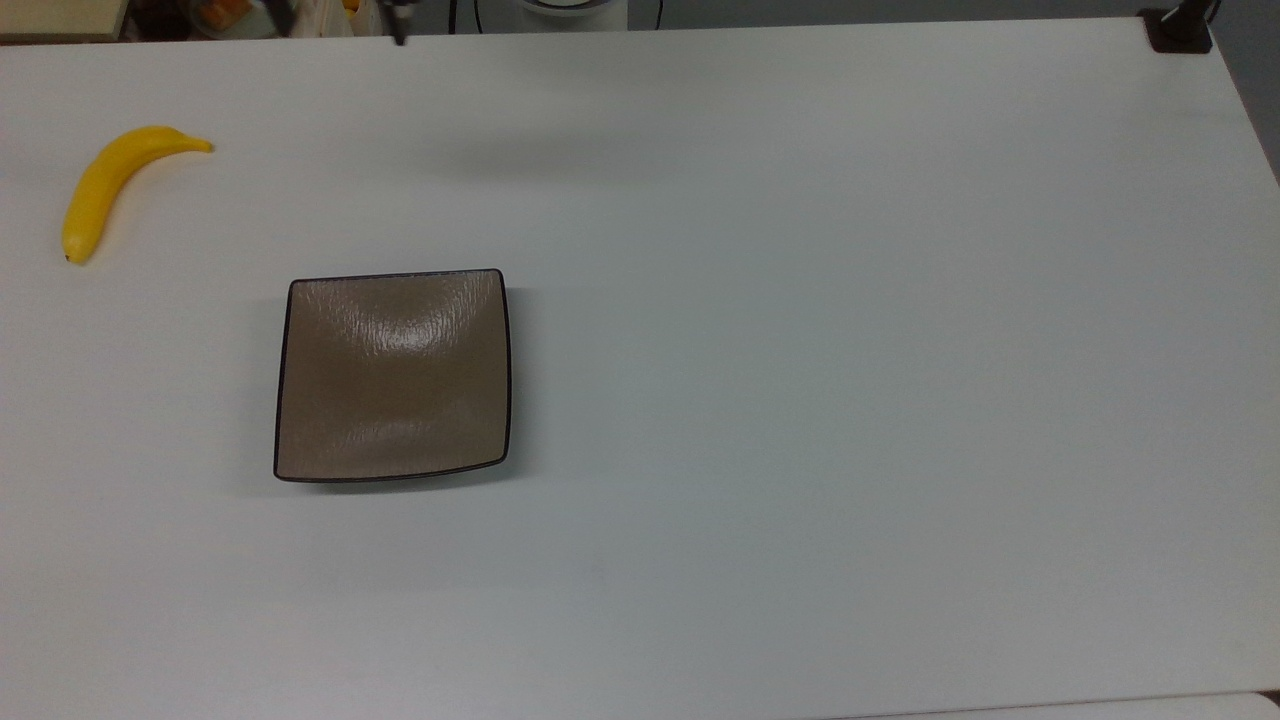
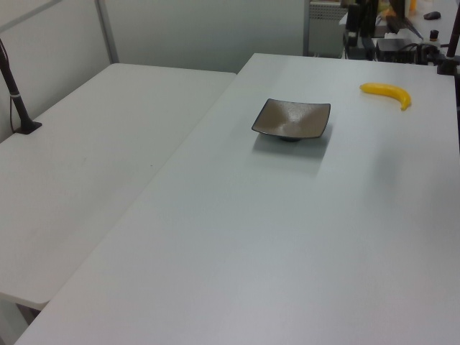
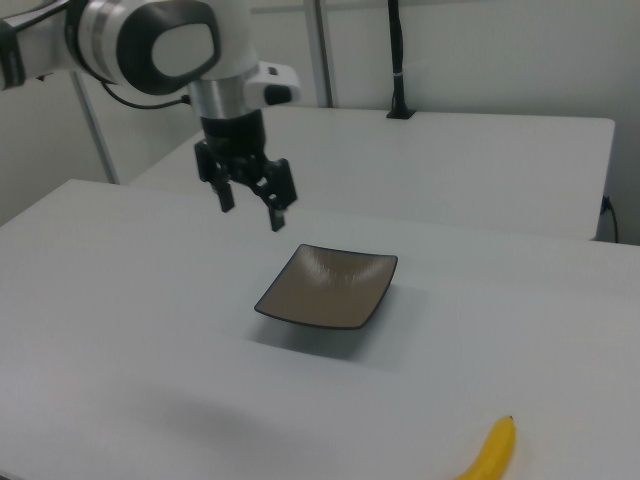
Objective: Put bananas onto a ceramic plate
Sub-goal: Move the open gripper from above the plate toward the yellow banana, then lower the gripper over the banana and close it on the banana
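Observation:
The yellow banana (image 1: pixel 100 190) lies alone on the white table near the top view's upper left corner; it is also at the far right of the left view (image 2: pixel 388 91) and at the bottom edge of the right view (image 3: pixel 490 452). The square taupe plate (image 1: pixel 392 375) (image 2: pixel 291 119) (image 3: pixel 328 286) sits empty, left of centre in the top view. My gripper (image 3: pixel 252 208) hangs open in the air, holding nothing, above the table beside the plate's far corner in the right view. Two dark fingertips poke in at the top view's upper edge.
A second white table (image 2: pixel 108 144) adjoins on the left view's left, with a black clamped post (image 2: pixel 18 100). Another black clamp (image 1: pixel 1180 25) sits at the top view's upper right corner. Clutter and cables (image 2: pixel 402 36) lie beyond the table's far edge.

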`<state>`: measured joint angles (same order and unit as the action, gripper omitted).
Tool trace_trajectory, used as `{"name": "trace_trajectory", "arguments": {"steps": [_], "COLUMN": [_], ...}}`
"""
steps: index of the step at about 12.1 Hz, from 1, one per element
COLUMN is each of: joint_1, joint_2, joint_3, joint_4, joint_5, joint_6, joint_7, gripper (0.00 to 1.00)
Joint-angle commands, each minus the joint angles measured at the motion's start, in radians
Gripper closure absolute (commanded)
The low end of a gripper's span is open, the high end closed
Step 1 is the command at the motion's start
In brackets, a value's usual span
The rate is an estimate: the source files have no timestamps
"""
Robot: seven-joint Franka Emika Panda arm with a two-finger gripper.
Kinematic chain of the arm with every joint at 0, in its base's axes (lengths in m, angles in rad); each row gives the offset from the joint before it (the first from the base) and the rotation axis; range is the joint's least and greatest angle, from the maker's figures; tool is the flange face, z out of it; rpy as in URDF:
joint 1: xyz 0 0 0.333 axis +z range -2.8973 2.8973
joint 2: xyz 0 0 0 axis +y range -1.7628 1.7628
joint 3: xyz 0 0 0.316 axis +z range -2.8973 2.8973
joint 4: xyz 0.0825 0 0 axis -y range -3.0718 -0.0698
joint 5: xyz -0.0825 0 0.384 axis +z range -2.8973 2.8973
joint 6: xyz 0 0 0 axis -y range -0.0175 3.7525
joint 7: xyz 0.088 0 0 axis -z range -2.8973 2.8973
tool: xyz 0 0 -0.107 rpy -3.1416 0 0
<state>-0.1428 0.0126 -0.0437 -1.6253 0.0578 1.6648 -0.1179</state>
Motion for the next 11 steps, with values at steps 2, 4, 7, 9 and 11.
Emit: {"name": "trace_trajectory", "arguments": {"steps": [2,4,7,9,11], "joint_1": [-0.179,-0.262,-0.342,-0.388,-0.42], "joint_2": [0.013,0.047,0.11,0.171,0.223], "joint_3": [0.002,0.002,0.002,0.002,0.002], "joint_4": [-0.013,-0.013,-0.013,-0.013,-0.014], "joint_5": [-0.013,-0.027,-0.047,-0.049,-0.049], "joint_6": [0.044,0.088,0.174,0.24,0.306], "joint_7": [-0.117,-0.138,-0.157,-0.158,-0.16], "gripper": [0.0,0.0,0.0,0.0,0.0]}}
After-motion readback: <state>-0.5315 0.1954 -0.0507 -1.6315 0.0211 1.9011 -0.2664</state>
